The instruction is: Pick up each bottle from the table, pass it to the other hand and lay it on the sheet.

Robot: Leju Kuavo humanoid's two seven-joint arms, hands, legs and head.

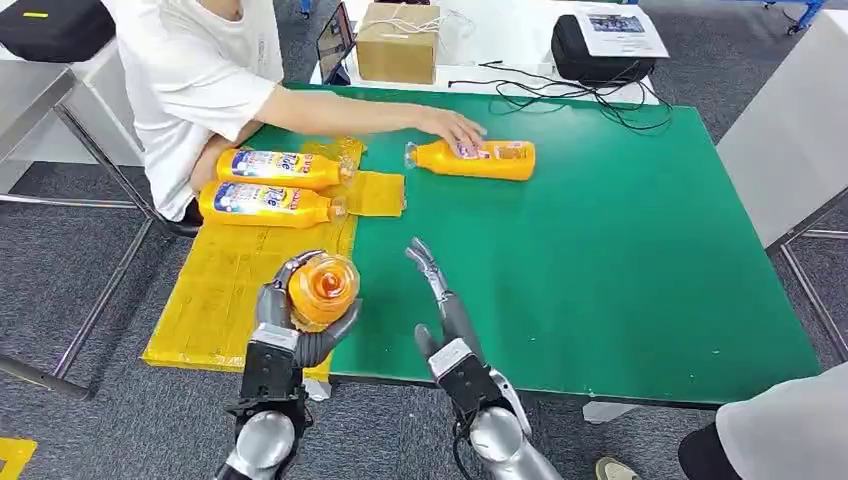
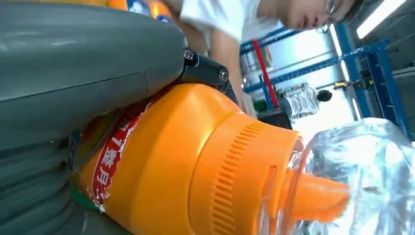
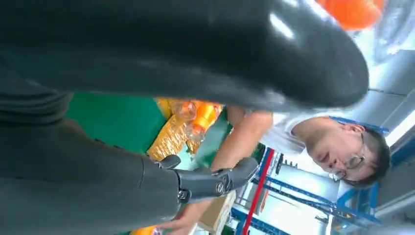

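Note:
My left hand (image 1: 292, 325) grips an orange bottle (image 1: 321, 289) (image 2: 195, 161) upright-tilted above the yellow sheet (image 1: 220, 290), its clear cap pointing at the camera. My right hand (image 1: 445, 310) (image 3: 205, 183) is beside it over the green table (image 1: 600, 260), fingers spread and holding nothing. Two orange bottles (image 1: 280, 168) (image 1: 265, 204) lie side by side on the far part of the sheet. Another orange bottle (image 1: 478, 159) lies on the table farther back, with a person's hand (image 1: 452, 126) resting on it.
A person in a white shirt (image 1: 195, 80) sits at the far left, arm stretched over the table. A cardboard box (image 1: 398, 42), a black bag (image 1: 600, 50) and cables lie on the white table behind. Another person's sleeve (image 1: 790, 430) is at the near right.

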